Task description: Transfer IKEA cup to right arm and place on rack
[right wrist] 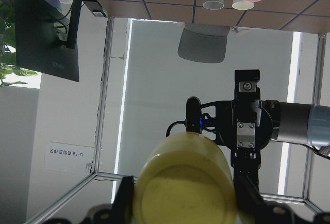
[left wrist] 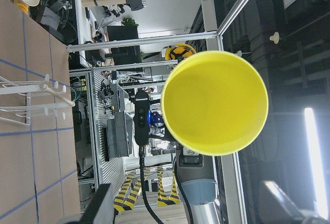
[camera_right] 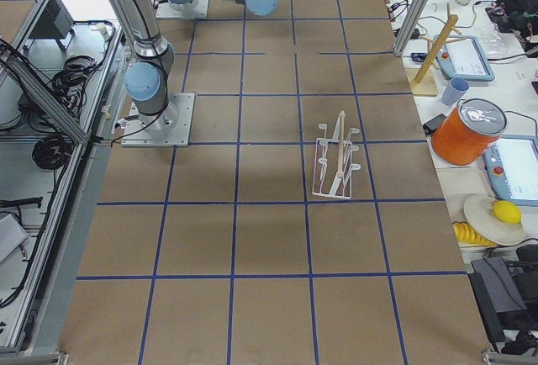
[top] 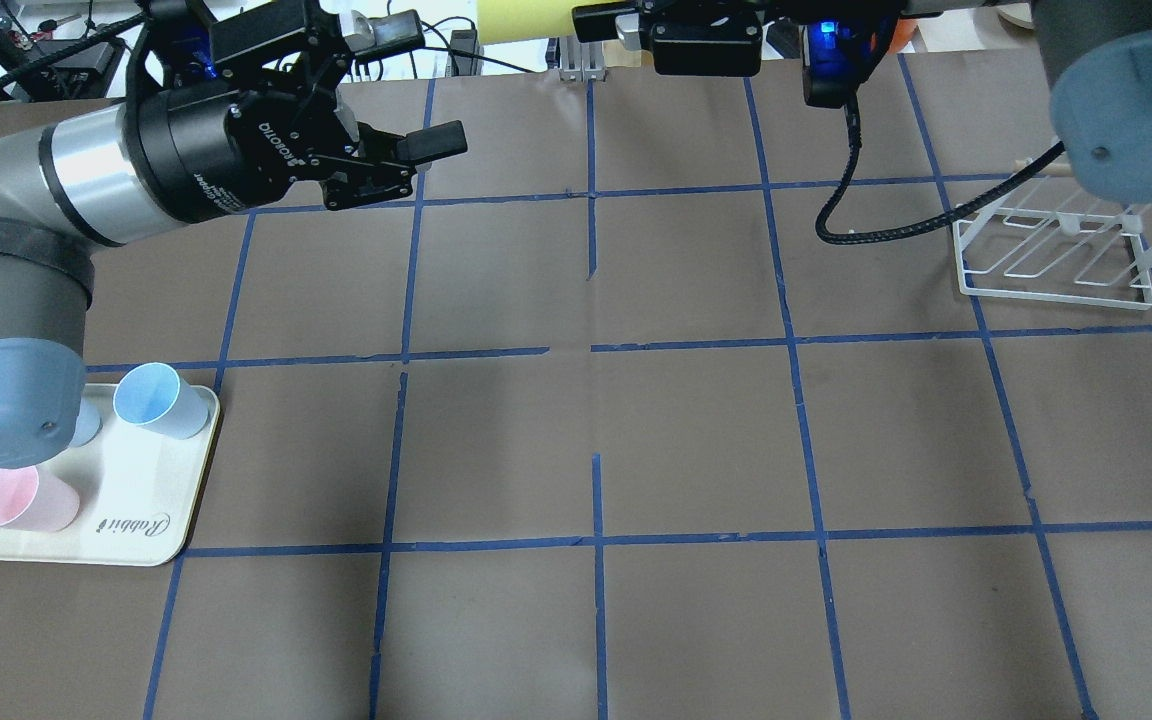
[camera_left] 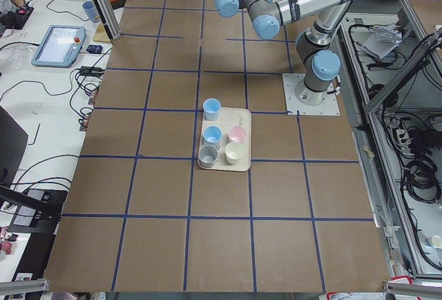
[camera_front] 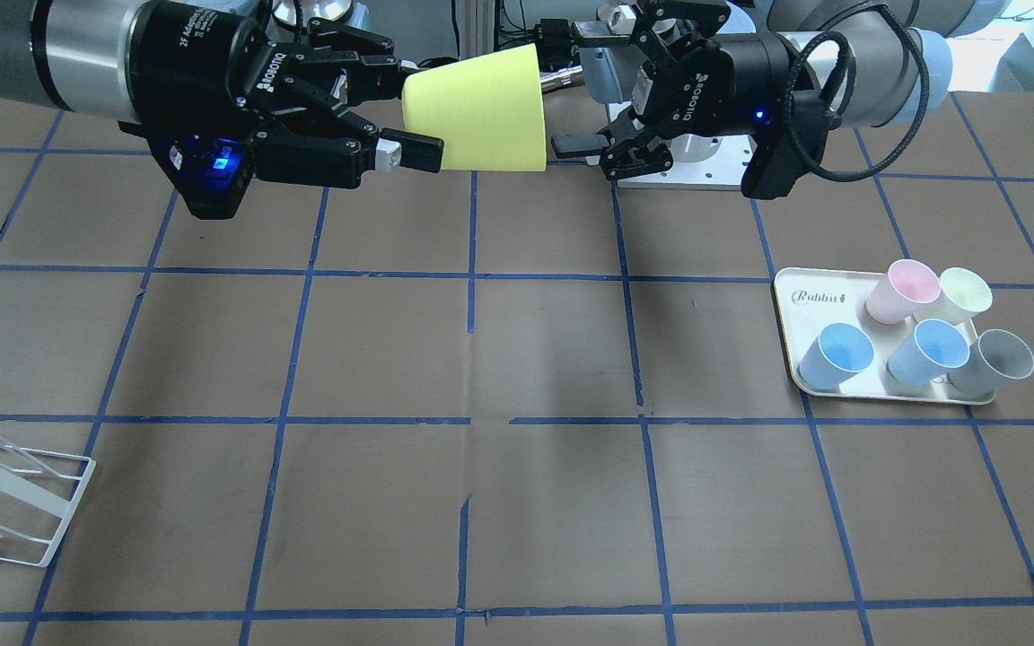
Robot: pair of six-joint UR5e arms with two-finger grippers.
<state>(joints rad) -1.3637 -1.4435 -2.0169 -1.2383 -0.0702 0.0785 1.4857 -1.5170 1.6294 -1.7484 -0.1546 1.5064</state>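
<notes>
Hanging on its side in the air, the bright yellow, smooth plastic cup is at about 12 o'clock in the front-facing view, high above the brown table with blue tape lines. The black right gripper is pinching the cup's small bottom end, one finger on each side of it (its wrist camera shows the round bottom sitting snug between them). I think it holds that end so the open mouth is free to slip over a rod later. The black left gripper is on the cup's 3 o'clock side in that view, facing the wide mouth. Its fingers are spread far apart. They seem to be just beside the rim and not touching it, so the right arm alone looks to be carrying the cup. The cup lies sideways, I guess, so each arm can reach its own end without bumping the other. The hand-over part looks nearly done. The small white wire rack stands at about 2 o'clock in the overhead view, well apart from the cup, on the right arm's side. The next move likely needs the right arm to swing the cup over there and tip it mouth down onto a rod. The flat cream tray marked "Rabbit", at 3 o'clock in the front-facing view, holds small pastel cups, well out of the way.
</notes>
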